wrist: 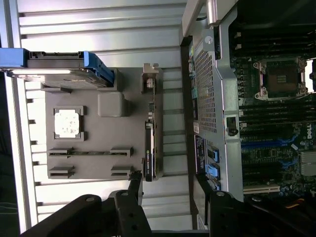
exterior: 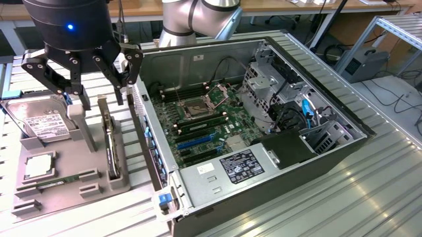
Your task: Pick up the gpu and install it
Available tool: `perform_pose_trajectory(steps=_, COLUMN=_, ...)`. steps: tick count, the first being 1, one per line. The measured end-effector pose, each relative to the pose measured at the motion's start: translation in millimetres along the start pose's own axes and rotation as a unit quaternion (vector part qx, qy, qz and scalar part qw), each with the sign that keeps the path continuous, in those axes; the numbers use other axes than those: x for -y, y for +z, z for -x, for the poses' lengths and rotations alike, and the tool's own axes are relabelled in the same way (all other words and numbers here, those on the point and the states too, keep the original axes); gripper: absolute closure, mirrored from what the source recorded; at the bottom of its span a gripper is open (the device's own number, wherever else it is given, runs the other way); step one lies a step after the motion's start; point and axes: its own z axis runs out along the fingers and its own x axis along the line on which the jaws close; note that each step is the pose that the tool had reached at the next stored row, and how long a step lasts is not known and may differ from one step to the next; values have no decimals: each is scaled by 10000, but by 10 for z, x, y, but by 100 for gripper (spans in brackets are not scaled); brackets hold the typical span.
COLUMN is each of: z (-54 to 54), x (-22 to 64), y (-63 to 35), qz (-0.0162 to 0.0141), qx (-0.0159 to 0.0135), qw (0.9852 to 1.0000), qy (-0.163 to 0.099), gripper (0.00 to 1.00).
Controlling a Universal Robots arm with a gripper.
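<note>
The gpu [exterior: 112, 145] is a thin dark card standing on edge in a slot of the grey holder [exterior: 69, 160], its metal bracket end pointing toward the far side. In the wrist view the gpu [wrist: 151, 148] runs along the holder's edge nearest the computer. My gripper [exterior: 103, 102] hangs open well above the card, one finger on each side and nothing between them. From the wrist, the gripper [wrist: 168, 183] shows its two dark fingers spread, with the card just beyond one fingertip [wrist: 136, 177].
The open computer case [exterior: 316, 113] lies at the exterior view's right, motherboard [exterior: 204, 123] exposed, its side wall close beside the gpu. The holder also carries a hard drive [exterior: 43, 121], a processor [exterior: 38, 165] and a memory stick [exterior: 56, 181]. Ribbed metal table underneath.
</note>
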Motion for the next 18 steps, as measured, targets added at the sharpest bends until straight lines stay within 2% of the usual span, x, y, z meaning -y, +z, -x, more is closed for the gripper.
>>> perform_pose_trajectory(steps=18, z=-42, x=4, y=31, qz=0, qx=0, qw=10000, qy=0, gripper=46)
